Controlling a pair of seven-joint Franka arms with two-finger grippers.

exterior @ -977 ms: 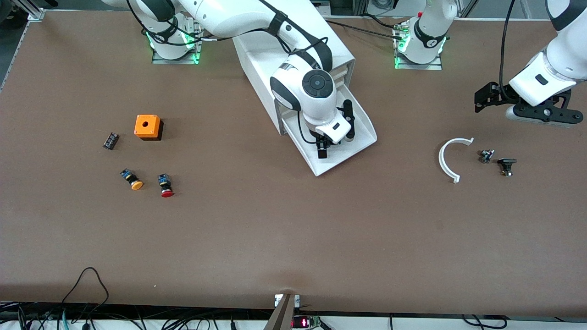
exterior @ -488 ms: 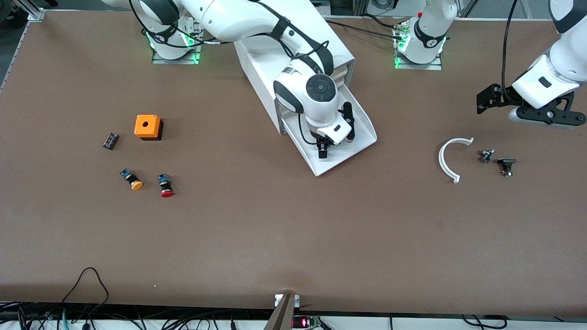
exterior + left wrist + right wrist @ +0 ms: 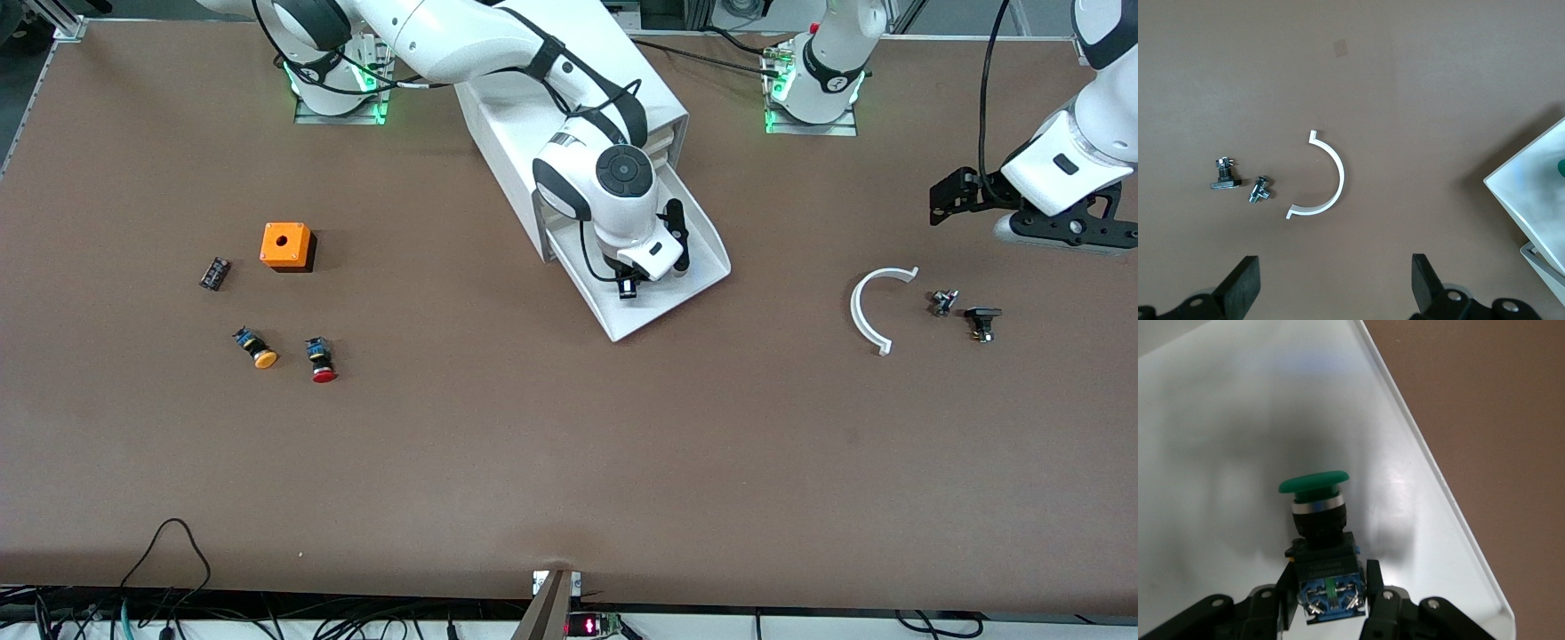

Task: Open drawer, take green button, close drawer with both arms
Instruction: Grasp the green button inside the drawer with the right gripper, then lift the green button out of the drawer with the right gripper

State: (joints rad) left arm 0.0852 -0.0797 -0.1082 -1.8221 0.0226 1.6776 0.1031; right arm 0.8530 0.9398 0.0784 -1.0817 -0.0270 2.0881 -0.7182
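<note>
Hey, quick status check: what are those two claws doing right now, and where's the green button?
Right gripper down in the open drawer, shut on the green button. Left gripper open, waiting over the white arc piece. Nothing in the way.

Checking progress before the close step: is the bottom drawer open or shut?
Open: the drawer sticks out of the cabinet, with the right gripper inside it.
</note>
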